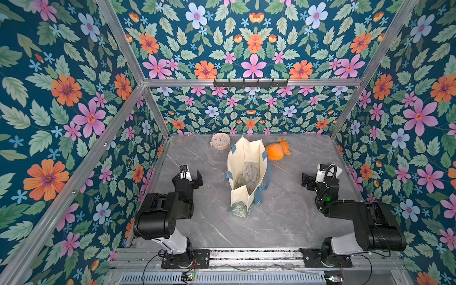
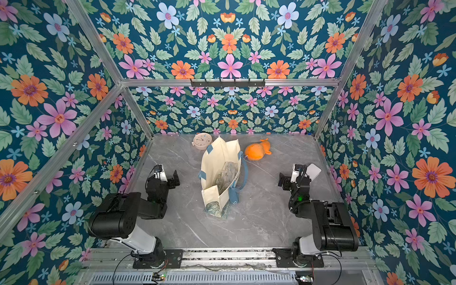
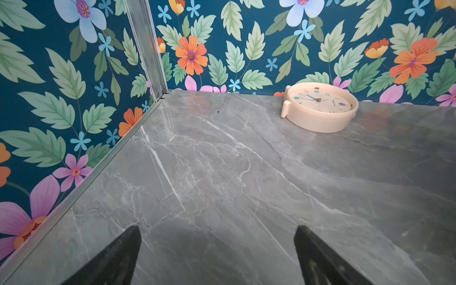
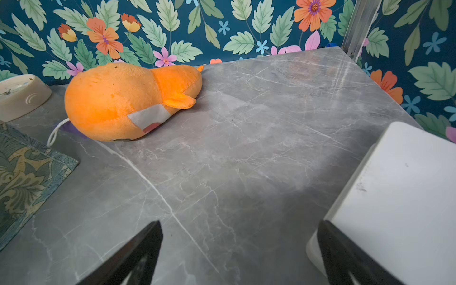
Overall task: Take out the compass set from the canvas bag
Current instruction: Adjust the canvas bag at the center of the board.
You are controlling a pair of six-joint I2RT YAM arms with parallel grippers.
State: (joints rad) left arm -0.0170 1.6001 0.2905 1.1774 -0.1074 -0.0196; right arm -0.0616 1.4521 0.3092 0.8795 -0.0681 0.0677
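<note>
Currently we are holding both arms low over the table (image 1: 283, 217), the left end effector (image 3: 216, 230) and the right end effector (image 4: 239, 224) each spread wide and gripping nothing. The canvas bag (image 1: 240, 154) is standing between them, its mouth gaping upward. The compass set (image 1: 250, 170), seemingly a clear plastic case, is lying inside it and showing in both top views.

As we judge it, we are only beginning the reach into the bag. To do it well, we are planning for one end effector to pin the rim or a blue strap handle (image 1: 265, 158) so the soft walls are not folding in. The other would be descending through the mouth and closing on a narrow edge of the case, since clear plastic is probably slippery.

Bare table is lying between each end effector and the bag. Ahead of the left one, a round clock (image 3: 320, 108) is sitting by the back wall. Ahead of the right one an orange plush toy (image 4: 128, 101) is resting, and a white box (image 4: 399, 197) is crowding its outer side. Enclosure walls are hemming both outer flanks, so we are favouring inward, upward paths.
</note>
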